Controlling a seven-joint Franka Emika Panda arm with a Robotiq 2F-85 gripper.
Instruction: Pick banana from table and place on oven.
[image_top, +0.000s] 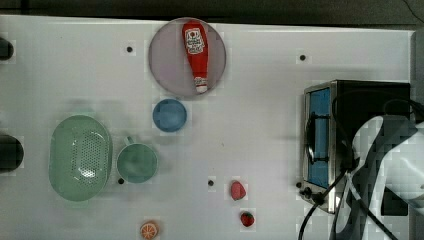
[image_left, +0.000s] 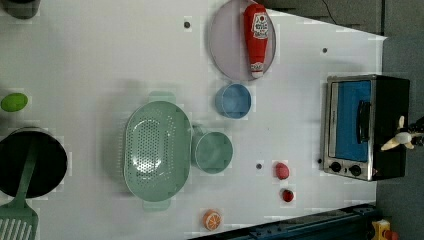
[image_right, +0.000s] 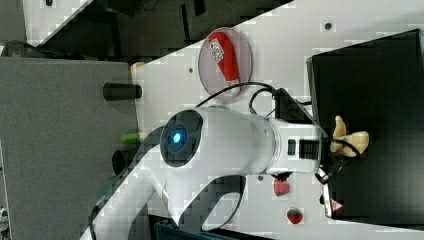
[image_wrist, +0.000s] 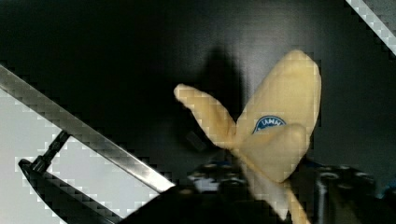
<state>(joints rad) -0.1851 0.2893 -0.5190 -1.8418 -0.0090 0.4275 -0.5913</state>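
Banana is closest to the wrist camera, pale and blue-stickered against the oven's black top. The right view puts it at the tip of the hand, over the top panel. The hand is letting go of it, but I can't tell whether the fruit already touches the panel.

I judge this to be the set-down step. To do it well I'd let the banana rest flat on the panel, finish opening the hand, and lift straight up, so that nothing drags it sideways.

Edges matter here. The wrist view shows the steel front rim and the bar handle close by, with white tabletop beyond. In the right view the banana sits nearer the oven's front side than its middle, so a nudge that way could roll it off. I'd have favoured going deeper onto the panel, where there is plenty of bare black surface. Cables loop around the wrist in the right view, so I'd watch them while retreating. Above the oven, nothing I can see blocks the lift.
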